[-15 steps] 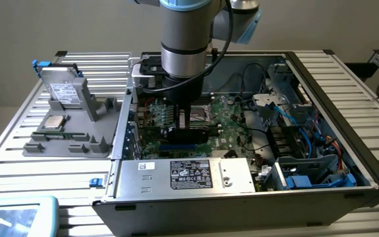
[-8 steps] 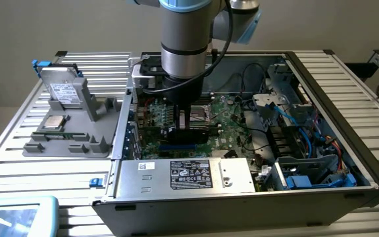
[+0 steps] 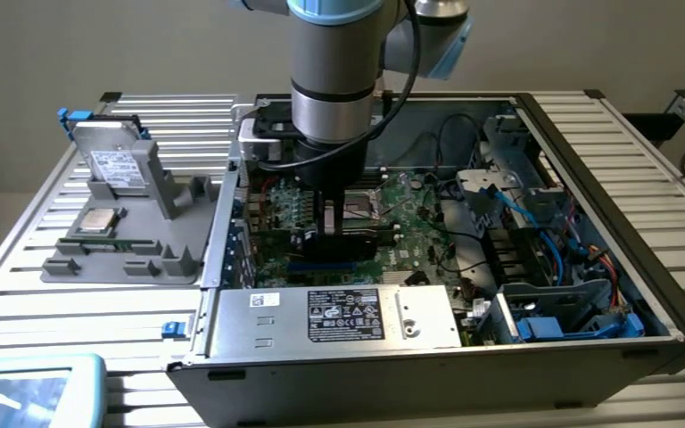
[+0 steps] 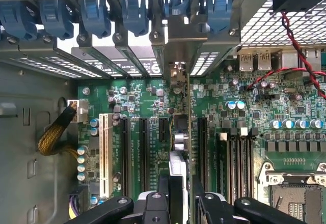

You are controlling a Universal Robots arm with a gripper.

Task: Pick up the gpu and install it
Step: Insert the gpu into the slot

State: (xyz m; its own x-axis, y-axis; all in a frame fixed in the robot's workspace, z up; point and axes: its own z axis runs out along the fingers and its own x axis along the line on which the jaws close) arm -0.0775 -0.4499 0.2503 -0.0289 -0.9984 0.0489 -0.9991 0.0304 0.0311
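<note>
Ribbed metal tabletop [image 3: 33, 294], open steel case [image 3: 438, 383], black hand [image 4: 179, 183] tight around thin gpu [image 3: 355, 242] over green motherboard [image 4: 147, 96]

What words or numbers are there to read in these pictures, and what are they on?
Nothing can be read for sure.
Black label on the silver power box: white print, too small to read.
White sticker beside that label: too blurred to read.
White label on the silver drive: too blurred to read.
Green board: tiny white print between the slots, too small to read.
</note>
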